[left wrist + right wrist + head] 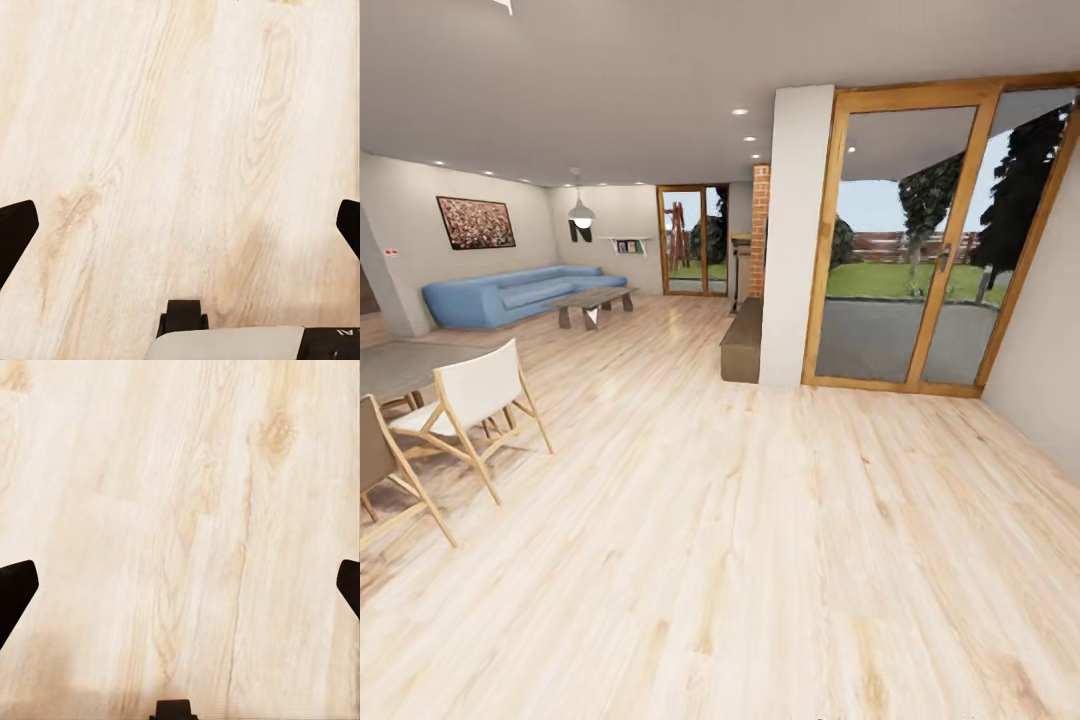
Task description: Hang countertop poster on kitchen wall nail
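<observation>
- My left gripper hangs over the pale wood floor; in my left wrist view its two dark fingertips sit at opposite edges of the picture, so the jaws stand wide apart with bare planks between them.
- My right gripper hangs over the same floor, and its dark fingertips are likewise spread far apart around open boards.
- The poster, the kitchen countertop and the wall nails are somewhere beyond what my cameras take in, so I cannot tell where they are.
- From my head, that wood floor stretches ahead to a white pillar, which I use as my landmark.
- Just beside the pillar, on my right, stand tall wood-framed glass doors with lawn, trees and a fence behind them.
- A low dark bench lies against the pillar's foot on my left side.
- Behind the pillar rises a red brick column, and farther back a second glass door.
- Well to the left of the pillar, a blue sofa sits along the far wall with a low coffee table in front of it.
- Above the sofa hangs a wide dark speckled painting; a pendant lamp hangs between it and the pillar.
- Nearest me, far left of the pillar, is a white folding chair beside a dark table.
</observation>
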Robot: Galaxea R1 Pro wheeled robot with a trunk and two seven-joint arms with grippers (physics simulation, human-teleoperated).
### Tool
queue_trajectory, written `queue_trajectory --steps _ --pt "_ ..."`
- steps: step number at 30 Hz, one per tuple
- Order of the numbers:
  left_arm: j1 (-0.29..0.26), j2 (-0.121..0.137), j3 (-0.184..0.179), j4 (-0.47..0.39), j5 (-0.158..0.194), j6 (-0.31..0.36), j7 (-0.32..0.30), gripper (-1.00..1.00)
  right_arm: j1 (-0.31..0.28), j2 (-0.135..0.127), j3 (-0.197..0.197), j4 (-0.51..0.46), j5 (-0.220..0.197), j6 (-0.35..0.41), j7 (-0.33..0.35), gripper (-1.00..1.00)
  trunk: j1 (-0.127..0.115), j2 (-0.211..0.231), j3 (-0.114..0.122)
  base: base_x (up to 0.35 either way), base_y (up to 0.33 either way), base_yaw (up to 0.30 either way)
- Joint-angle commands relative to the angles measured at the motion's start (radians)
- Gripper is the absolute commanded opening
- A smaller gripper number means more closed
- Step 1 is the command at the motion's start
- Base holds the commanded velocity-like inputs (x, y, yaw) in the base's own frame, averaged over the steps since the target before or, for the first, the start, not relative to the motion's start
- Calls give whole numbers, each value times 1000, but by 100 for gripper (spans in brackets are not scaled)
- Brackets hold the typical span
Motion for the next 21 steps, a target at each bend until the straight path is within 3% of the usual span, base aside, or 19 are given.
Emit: queue_trajectory --steps 1,9,13,18,21 --pt "1 0 1 -2 -1 0 0 100 -1 0 0 1 1 -3 -1 100 0 0 -1 0 0 -300" --pt "1 0 1 -2 -1 0 0 100 -1 -7 -2 1 -1 -4 -1 100 0 0 -1 0 0 -296" --pt "1 0 1 -2 -1 0 0 100 0 -11 -2 1 -1 -4 -1 100 0 0 -1 29 11 -91" --pt "1 0 1 -2 -1 0 0 100 0 -11 -1 1 -1 -4 -1 100 0 0 -1 213 112 -61" --pt "1 0 1 -2 -1 0 0 100 0 -12 -2 1 -1 -4 -1 100 0 0 -1 279 63 -275"
